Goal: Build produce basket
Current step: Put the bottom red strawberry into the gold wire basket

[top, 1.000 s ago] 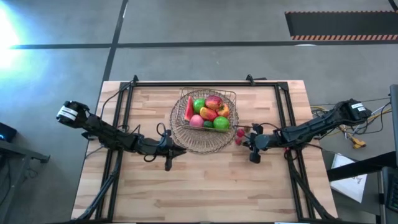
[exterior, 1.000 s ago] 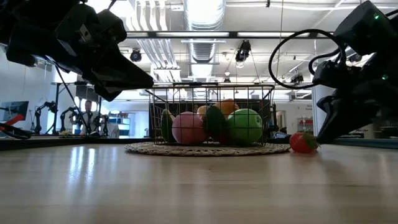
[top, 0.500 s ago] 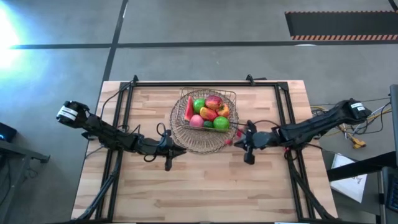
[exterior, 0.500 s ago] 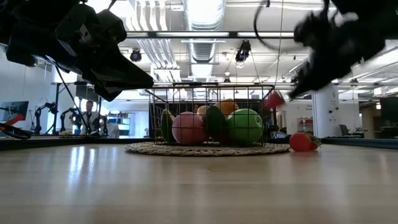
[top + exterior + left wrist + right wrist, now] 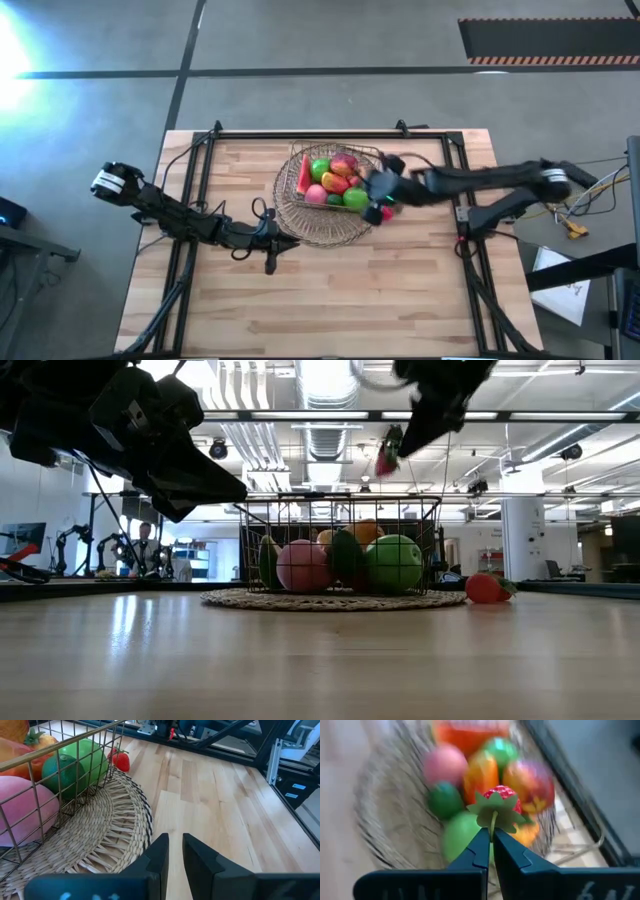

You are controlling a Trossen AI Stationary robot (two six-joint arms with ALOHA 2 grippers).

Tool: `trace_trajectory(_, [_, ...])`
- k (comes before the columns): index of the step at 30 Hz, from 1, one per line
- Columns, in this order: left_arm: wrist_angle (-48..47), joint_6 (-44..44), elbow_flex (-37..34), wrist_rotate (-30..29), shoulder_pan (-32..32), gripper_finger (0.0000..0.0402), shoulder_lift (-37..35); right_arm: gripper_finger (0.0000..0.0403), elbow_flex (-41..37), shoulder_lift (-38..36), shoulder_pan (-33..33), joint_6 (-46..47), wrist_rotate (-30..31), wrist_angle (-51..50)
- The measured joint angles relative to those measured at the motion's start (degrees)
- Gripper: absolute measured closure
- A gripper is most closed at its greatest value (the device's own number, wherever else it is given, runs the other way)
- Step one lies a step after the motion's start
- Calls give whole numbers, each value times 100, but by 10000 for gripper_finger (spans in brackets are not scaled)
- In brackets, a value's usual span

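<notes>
The wire basket [image 5: 335, 148] stands on a round woven mat [image 5: 300, 225] and holds produce: green apples, a pink piece, orange and red pieces [image 5: 393, 563]. My right gripper [image 5: 492, 832] hovers above the basket's right side, shut on a red strawberry [image 5: 501, 796] that also shows in the low view [image 5: 385, 460]. A second strawberry [image 5: 487, 588] lies on the table just right of the mat. My left gripper [image 5: 175, 840] waits low at the mat's near left edge, fingers close together with nothing between them. My right gripper pinches the strawberry's thin green stem [image 5: 493, 822] between its two fingertips. The fingers slant down from the table's right side. The strawberry hangs from the fingertips, leaf cap toward them, lifted clear above the basket's rim and the fruit inside.
Black frame rails [image 5: 200, 170] run along the table's left, right and far sides. Bare wood [image 5: 330, 300] spreads across the near half of the table.
My right gripper has risen from the table right of the mat and swung toward the table's left, over the basket, tipping further down. It has carried one strawberry up, clear of the wood. The other strawberry has stayed on the table.
</notes>
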Motion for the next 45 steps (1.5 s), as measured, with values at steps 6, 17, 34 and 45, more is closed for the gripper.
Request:
trace_trajectory(6, [0, -1, 0, 0, 0, 363, 0, 394, 965, 1375, -1142, -380, -1227, -964])
trace_trajectory(17, [0, -6, -7, 0, 0, 363, 0, 394, 1998, 2719, -1725, -951, -2231, -1408])
trace_trajectory(34, [7, -42, -9, 0, 1, 363, 0, 271, 2030, 2266, -1745, -1113, -2224, -1495])
trace_trajectory(45, [4, -49, -11, 0, 0, 363, 0, 243, 1029, 481, -1295, -787, -1864, -1510])
